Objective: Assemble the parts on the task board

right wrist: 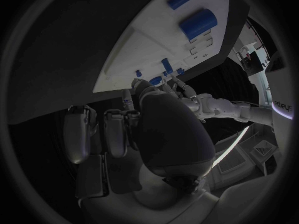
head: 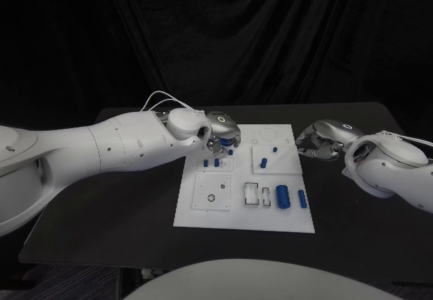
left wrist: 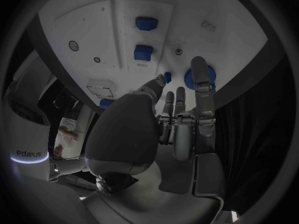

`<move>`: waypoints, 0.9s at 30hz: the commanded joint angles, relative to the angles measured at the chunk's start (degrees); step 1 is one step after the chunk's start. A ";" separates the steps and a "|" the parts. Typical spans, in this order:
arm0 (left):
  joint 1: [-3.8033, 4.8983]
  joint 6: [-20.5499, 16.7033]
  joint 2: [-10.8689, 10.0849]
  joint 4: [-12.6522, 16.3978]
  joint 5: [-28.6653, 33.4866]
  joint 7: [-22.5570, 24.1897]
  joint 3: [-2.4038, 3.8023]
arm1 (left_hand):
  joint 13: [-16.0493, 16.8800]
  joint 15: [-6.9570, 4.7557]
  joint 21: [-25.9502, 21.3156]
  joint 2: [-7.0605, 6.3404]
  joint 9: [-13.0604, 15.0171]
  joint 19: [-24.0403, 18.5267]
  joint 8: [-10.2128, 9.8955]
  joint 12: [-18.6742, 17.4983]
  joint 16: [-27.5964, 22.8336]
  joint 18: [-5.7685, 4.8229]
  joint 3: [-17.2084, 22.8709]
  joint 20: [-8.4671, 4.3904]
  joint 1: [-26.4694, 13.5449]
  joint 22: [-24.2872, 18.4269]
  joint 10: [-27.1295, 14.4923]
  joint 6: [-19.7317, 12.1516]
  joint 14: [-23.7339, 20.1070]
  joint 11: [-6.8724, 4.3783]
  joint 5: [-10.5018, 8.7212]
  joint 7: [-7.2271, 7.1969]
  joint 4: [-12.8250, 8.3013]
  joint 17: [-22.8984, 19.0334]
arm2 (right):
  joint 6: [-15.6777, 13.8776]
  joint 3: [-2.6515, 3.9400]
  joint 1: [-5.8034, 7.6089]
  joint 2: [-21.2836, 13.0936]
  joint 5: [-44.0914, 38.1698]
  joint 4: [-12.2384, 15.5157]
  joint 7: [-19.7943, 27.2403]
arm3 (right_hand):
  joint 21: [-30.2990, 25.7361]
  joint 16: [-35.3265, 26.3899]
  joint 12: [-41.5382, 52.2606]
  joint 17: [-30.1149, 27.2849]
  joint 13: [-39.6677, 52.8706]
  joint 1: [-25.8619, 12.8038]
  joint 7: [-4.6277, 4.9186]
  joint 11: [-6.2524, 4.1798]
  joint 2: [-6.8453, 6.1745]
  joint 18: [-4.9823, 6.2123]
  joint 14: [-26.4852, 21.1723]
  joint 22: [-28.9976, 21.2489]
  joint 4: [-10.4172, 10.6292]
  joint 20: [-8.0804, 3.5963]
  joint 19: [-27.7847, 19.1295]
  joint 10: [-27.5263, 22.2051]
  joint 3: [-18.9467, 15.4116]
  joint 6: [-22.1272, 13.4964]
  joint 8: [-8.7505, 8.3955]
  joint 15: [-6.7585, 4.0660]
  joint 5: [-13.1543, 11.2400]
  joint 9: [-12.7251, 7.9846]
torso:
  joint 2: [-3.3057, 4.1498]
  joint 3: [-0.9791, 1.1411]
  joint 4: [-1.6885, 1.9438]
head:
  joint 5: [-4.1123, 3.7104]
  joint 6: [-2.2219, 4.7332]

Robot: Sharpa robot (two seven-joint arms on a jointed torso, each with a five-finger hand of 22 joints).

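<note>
left hand [head: 221,132] fingers spread over white board [head: 245,212], touching a blue part [left wrist: 201,76]; right hand [head: 318,141] curled, holding nothing

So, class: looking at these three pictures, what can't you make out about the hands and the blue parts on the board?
- Head view: whether the left robot hand grips the blue part under it; the fingers cover it.
- Left wrist view: one finger crosses the round blue part, so contact is unclear.
- Head view: whether the right robot hand, beside the task board, holds anything; its fingers curl inward.
</note>
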 commanded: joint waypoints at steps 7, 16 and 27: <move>-0.95 0.04 0.41 -0.82 -0.23 0.24 0.04 | -0.04 -0.04 -0.41 0.45 -0.29 2.97 0.03 0.24 -0.03 0.54 -0.15 0.06 -0.59 -0.02 0.56 0.43 5.86 0.11 0.78 0.00 0.05 15.08 | -0.75 0.05 -0.13 0.11 -0.14 -0.05 -0.40 | -0.10 -0.15 -0.15 5.80 7.08 0.11 -0.06 0.43 -0.02 0.85 4.16 11.66 -0.08 0.44 1.96 1.14 0.26 0.48 -0.07 0.24 0.36 -0.07 | 0.10 0.07 -0.01 | -0.19 0.00; -1.67 -1.61 1.64 -2.64 -0.23 0.68 0.04 | -0.19 -0.05 -0.65 0.95 -0.57 2.95 -0.01 0.23 -0.03 0.55 0.39 0.07 -0.16 -0.04 0.70 0.56 5.86 0.06 1.77 -0.06 -0.25 15.08 | -0.73 0.05 -0.13 0.20 -0.14 -0.07 -0.38 | -0.10 -0.15 -0.15 5.80 7.08 0.11 -0.06 0.43 -0.02 0.85 4.16 11.66 -0.08 0.44 1.96 1.14 0.26 0.48 -0.07 0.24 0.36 -0.07 | 0.08 0.07 0.00 | -0.30 0.00; -2.03 -2.53 2.07 -3.37 -0.23 0.70 0.04 | -0.40 0.00 -1.12 1.37 -0.89 2.95 0.03 0.24 -0.03 0.55 1.15 0.13 0.26 -0.06 0.98 0.96 5.86 0.10 3.27 -0.12 -0.63 15.08 | -0.72 0.05 -0.13 0.21 -0.14 -0.09 -0.45 | -0.19 -0.19 -0.15 5.70 7.06 0.14 -0.03 0.46 0.00 0.87 4.15 11.63 -0.19 0.44 1.93 1.14 0.38 0.54 -0.06 0.25 0.42 -0.07 | 0.14 0.04 -0.03 | -0.33 0.00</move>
